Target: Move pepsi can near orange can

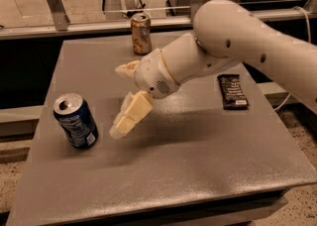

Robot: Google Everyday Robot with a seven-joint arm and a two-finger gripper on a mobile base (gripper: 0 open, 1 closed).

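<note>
The pepsi can, dark blue with a silver top, stands upright near the left edge of the grey table. The orange can stands upright at the far edge of the table, near the middle. My gripper hangs on the white arm over the table's middle left. It is just right of the pepsi can and does not touch it. Its cream fingers are spread apart and hold nothing.
A flat black snack wrapper lies on the right side of the table. A metal rail with posts runs behind the far edge. The floor drops away in front and on both sides.
</note>
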